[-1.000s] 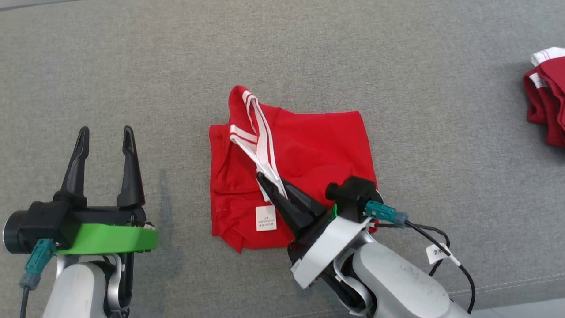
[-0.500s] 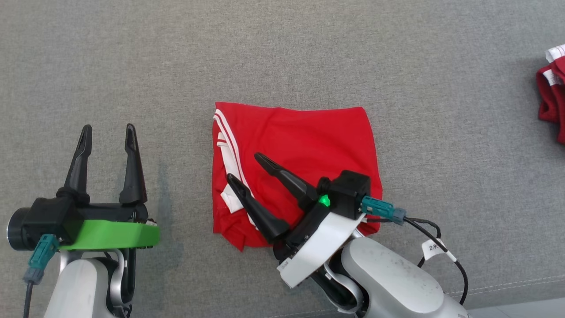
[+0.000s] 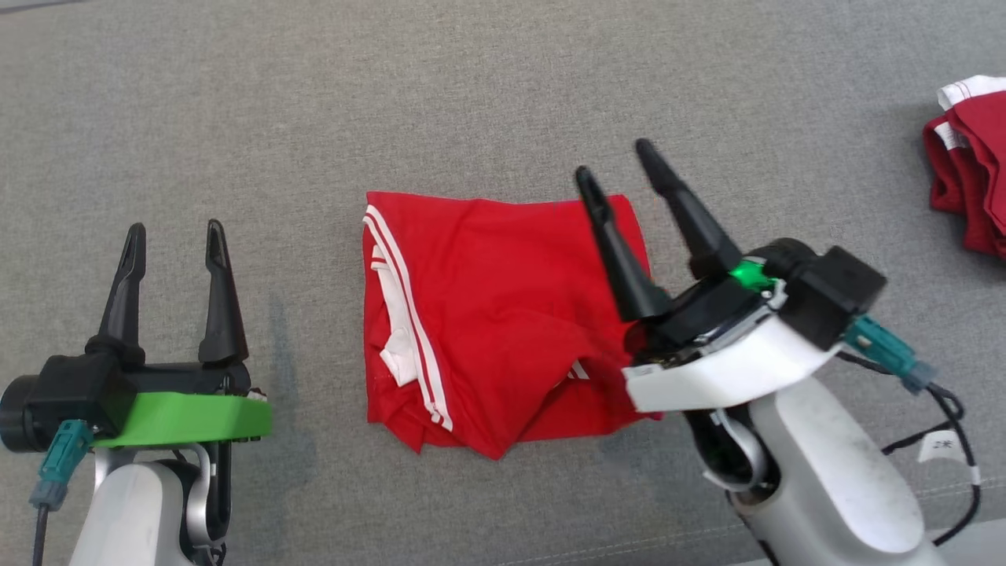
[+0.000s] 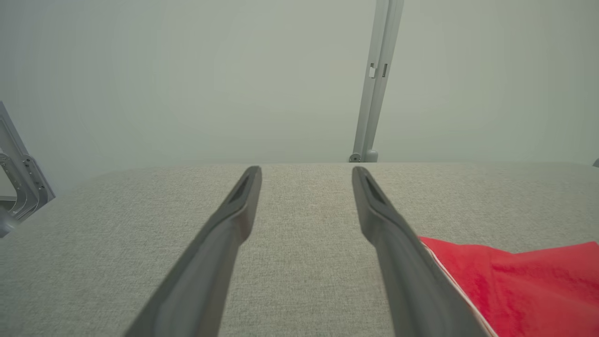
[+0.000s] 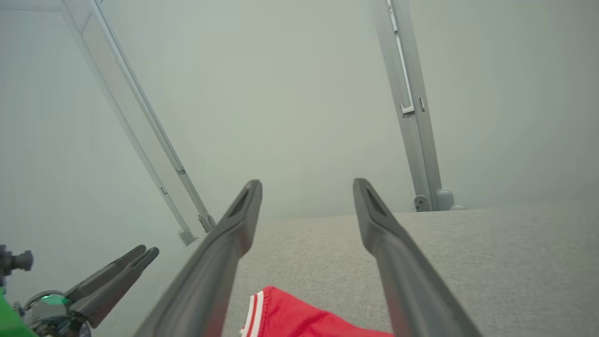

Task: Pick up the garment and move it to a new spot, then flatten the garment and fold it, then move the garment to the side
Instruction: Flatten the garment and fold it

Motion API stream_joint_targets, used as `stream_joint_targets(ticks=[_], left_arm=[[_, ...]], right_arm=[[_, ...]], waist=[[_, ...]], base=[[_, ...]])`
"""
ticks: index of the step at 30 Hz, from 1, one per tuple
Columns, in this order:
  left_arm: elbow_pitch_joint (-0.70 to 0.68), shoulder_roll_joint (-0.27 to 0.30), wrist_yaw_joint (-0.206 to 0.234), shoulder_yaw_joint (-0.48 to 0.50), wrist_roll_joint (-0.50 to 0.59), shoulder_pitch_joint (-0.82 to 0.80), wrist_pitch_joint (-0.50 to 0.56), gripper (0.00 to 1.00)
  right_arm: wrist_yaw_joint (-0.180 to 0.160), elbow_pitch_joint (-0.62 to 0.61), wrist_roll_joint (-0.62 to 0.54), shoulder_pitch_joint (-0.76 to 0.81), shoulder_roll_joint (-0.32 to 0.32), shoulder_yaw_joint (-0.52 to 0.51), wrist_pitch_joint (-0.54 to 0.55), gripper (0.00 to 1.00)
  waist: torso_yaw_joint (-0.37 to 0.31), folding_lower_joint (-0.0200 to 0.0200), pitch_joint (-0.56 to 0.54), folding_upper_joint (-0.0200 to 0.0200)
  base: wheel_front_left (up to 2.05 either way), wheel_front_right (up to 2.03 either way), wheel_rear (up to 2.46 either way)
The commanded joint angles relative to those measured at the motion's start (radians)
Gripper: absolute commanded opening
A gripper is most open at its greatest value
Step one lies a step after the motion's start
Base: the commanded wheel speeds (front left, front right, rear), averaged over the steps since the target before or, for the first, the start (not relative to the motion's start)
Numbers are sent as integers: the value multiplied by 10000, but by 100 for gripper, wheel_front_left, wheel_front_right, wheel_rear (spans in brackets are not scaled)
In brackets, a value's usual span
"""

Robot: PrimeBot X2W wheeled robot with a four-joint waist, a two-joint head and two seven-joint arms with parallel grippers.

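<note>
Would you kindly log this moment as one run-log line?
garment: folded, on surface | left jaws: open, empty, left of garment | right jaws: open, empty, over garment's right edge | red pile: far right

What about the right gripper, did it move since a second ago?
Yes. The right gripper opened and swung right, from the red garment's middle to its right edge, nearer the red pile.

A second red-and-white garment pile point(image 3: 971, 181) lies on the grey cloth surface point(image 3: 503, 94).
</note>
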Motion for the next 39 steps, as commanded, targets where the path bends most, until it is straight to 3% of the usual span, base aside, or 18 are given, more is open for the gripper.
stream_joint_targets(ticks=[1, 6, 12, 28, 29, 30, 31, 39], left_arm=[[-46, 75, 86, 66, -18, 103, -62, 100], [-144, 119, 213, 232, -62, 301, -70, 100], [-214, 169, 264, 277, -87, 483, -67, 100], [-459, 242, 371, 84, -85, 597, 96, 100], [-457, 242, 372, 76, -95, 569, 95, 100], [-458, 246, 372, 68, -104, 537, 95, 100], [-457, 253, 368, 68, -116, 504, 93, 100], [-438, 198, 373, -5, -131, 208, 55, 100]], right_arm=[[-1, -104, -244, 312, -202, -569, -25, 100], [-1, -70, -792, 1019, -852, -2360, -25, 100], [-1, 317, -957, 1504, -1387, -3105, -26, 100], [-1, 951, -804, 1455, -1713, -2977, -26, 100], [-1, 986, -748, 1382, -1745, -2880, -28, 71], [-1, 1038, -729, 1313, -1779, -2754, -17, 13], [-1, 1082, -693, 1262, -1824, -2606, 48, 0], [-1, 1430, -428, 312, -2050, -312, 205, 0]], waist=[[-47, 0, -55, 0], [-140, 0, -177, 0], [-183, 0, -262, 0], [-141, 0, -403, 0], [-131, 0, -386, 0], [-118, 0, -362, 0], [-106, 0, -336, 0], [61, 0, -60, 0]], base=[[0, 0, 0], [0, 0, 0], [0, 0, 0], [0, 0, 0], [0, 0, 0], [0, 0, 0], [0, 0, 0], [0, 0, 0]])
